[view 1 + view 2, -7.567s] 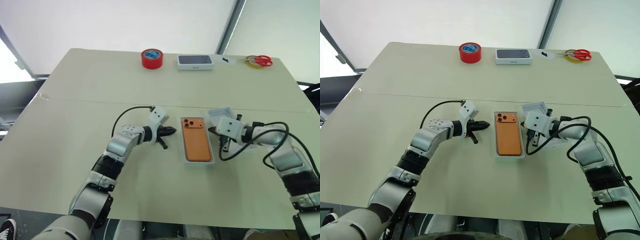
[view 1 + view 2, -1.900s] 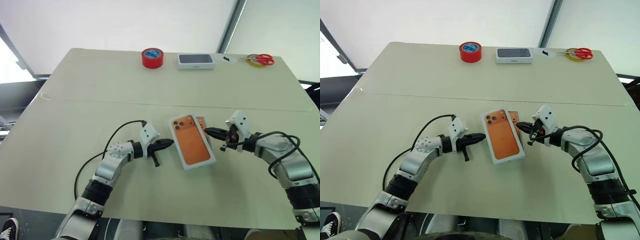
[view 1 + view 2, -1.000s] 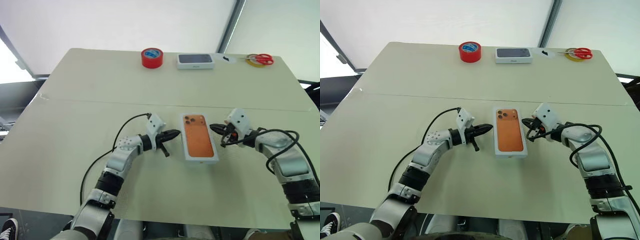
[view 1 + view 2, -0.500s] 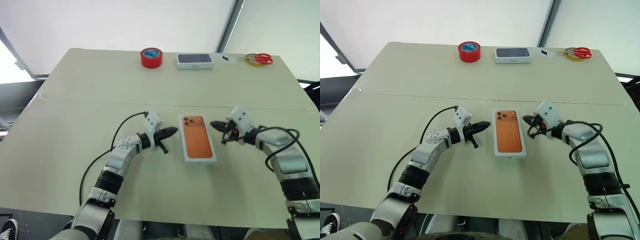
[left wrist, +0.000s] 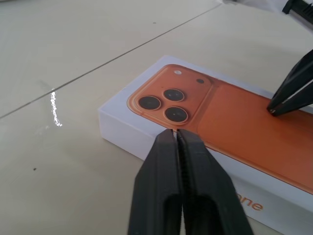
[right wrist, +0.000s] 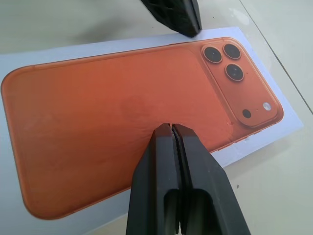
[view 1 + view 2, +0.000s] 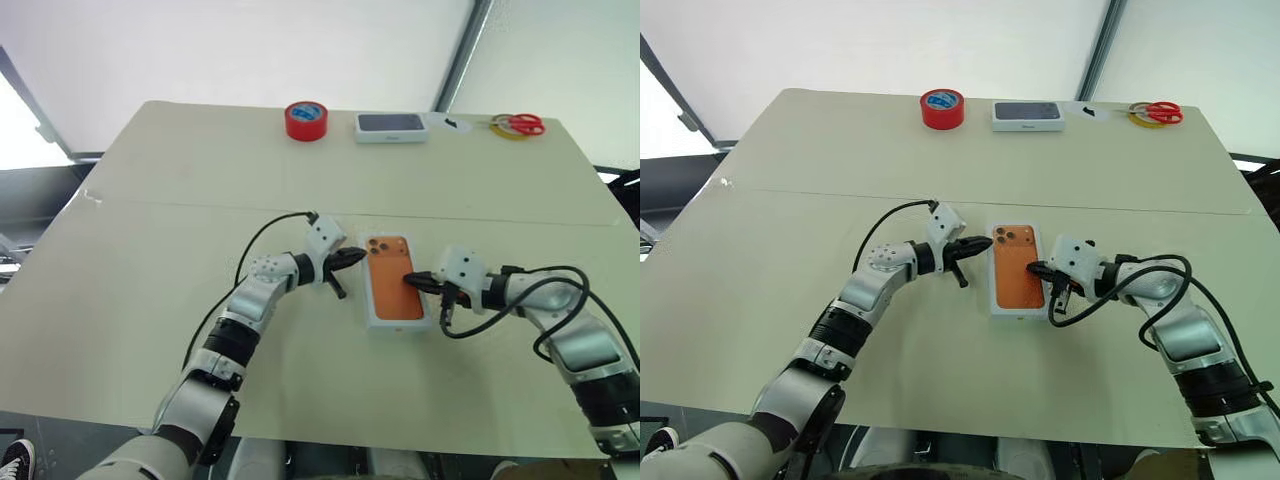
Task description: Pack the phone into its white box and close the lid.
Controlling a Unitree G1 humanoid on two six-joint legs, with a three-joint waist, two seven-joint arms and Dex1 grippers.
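My left gripper (image 5: 175,133) and right gripper (image 6: 170,127), both closed and empty, touch the lid (image 7: 398,291); side lettering partly hidden, only "one" legible.

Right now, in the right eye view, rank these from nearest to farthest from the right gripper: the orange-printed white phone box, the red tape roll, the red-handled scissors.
From the right gripper:
1. Orange-printed white phone box, directly under its tips at table centre.
2. Red-handled scissors, far edge, right side.
3. Red tape roll, far edge, left side; nearly as far as the scissors, too close to call.

Grippers' tips: left (image 7: 352,256) at lid's left edge, right (image 7: 411,280) over its top face.
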